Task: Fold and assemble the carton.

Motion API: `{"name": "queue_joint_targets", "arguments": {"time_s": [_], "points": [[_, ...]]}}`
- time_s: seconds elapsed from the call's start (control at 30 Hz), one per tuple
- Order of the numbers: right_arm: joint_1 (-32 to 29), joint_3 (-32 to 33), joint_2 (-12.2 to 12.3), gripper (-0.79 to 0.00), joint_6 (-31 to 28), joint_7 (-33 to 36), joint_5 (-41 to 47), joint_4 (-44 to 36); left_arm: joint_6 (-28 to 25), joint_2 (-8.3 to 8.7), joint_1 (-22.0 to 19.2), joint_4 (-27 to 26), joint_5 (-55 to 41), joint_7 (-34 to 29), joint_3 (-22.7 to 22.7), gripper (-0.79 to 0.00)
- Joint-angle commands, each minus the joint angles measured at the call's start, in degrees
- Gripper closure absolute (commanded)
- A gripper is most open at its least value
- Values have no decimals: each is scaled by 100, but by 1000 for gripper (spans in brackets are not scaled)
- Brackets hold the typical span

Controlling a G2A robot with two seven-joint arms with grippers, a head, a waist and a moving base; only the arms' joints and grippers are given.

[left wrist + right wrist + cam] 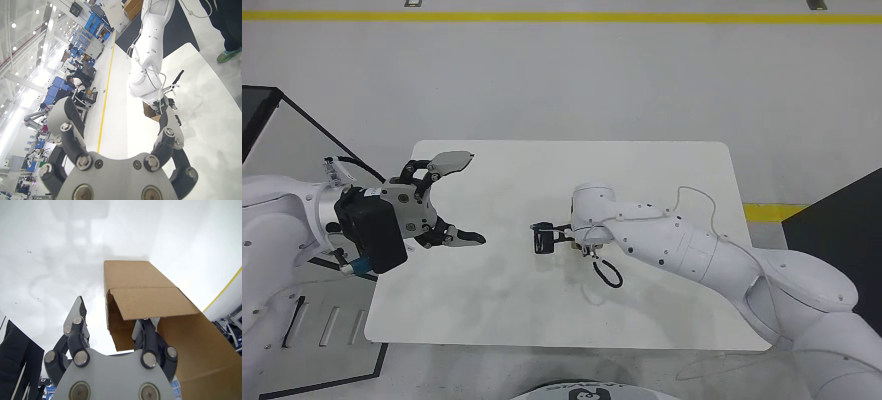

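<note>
A brown cardboard carton [143,283] stands open towards my right wrist camera, one flap [151,302] folded across its mouth. My right gripper [113,310] is open. Its outer finger [80,311] sits beside the carton's side wall, while the other finger is under the flap, inside the carton. In the top view that gripper [545,240] is at the table's middle, with the carton hidden under the arm. A corner of the carton [148,111] peeks out below the right wrist. My left gripper [474,198] hovers open and empty near the table's left edge, apart from the carton.
The white table [662,310] has bare room in front and at the back. A black cable loop [607,272] hangs from the right arm just above the surface. A black frame [272,110] stands off the table's left side.
</note>
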Motion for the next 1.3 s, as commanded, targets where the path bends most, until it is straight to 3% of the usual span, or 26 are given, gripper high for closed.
{"name": "queue_joint_targets", "arguments": {"time_s": [0.0,0.4,0.5,0.6,0.67,0.83,1.03,1.2,1.27], "points": [[-23,75,56,-526,76,76,-28,-169,0,0,0,0,0,0,0,-785],[-326,939,613,-539,359,359,17,-1344,0,0,0,0,0,0,0,-785],[-529,1340,822,-591,297,231,61,-1633,0,0,0,0,0,0,0,-785],[-835,1850,1057,-739,186,-63,148,-1927,0,0,0,0,0,0,0,-785],[-1097,2246,1217,-748,109,-325,252,-2126,0,0,0,0,0,0,0,-785],[-1873,3379,1601,-720,-285,-1039,799,-2457,0,0,0,0,0,0,0,-785],[-2785,4708,1962,-717,-1307,-1829,2106,-2270,0,0,0,0,0,0,0,-785],[-3263,5326,2131,-785,-1954,-2108,3474,-1653,0,0,0,0,0,0,0,-785],[-3282,5342,2139,-785,-2000,-2108,3572,-1612,0,0,0,0,0,0,0,-785]]}}
